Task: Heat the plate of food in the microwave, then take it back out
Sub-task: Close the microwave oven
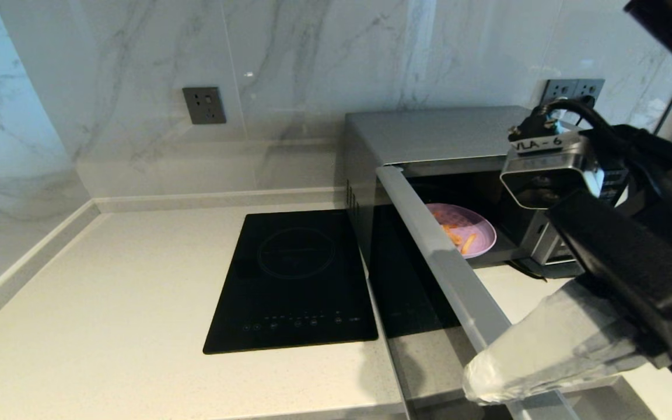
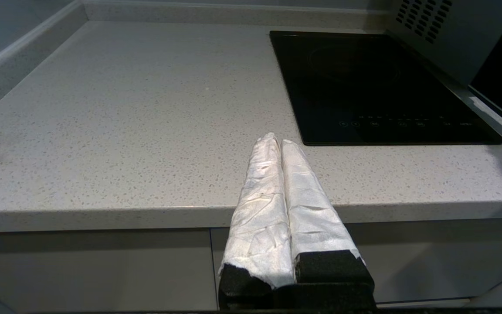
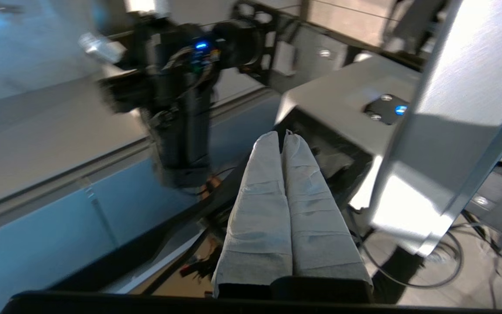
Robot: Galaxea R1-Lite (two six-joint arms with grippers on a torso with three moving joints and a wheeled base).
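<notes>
**Door swung open, plate sitting inside, right arm by the door edge**

From the head camera I see the microwave [image 1: 429, 137] standing on the countertop [image 1: 108, 303] against the marble wall, its door [image 1: 435, 262] swung out toward me so the silver edge runs down the middle-right of the view. Inside the dark cavity lies the plate of food [image 1: 476, 233], lilac, with orange fries on it; the door edge hides its left part. The black induction cooktop [image 1: 295, 280] lies flat just beside the microwave on its left. A grey wall socket [image 1: 203, 105] sits on the wall above the counter. My right gripper [image 1: 479, 379] reaches in from the lower right, its white-wrapped tip low at the outer end of the door; I cannot tell from here whether it touches the door.

On the left wrist camera, the left gripper [image 2: 276, 140] hangs parked in front of the counter edge, its taped fingers pressed together with nothing between them. The cooktop [image 2: 364, 87] and a vented side of the microwave [image 2: 442, 26] show beyond it.

On the right wrist camera, the right gripper [image 3: 279, 135] has its wrapped fingers closed against each other, holding nothing. The silver door edge [image 3: 447, 131] stands just beside them, apart from the fingers. The background is blurred.
</notes>
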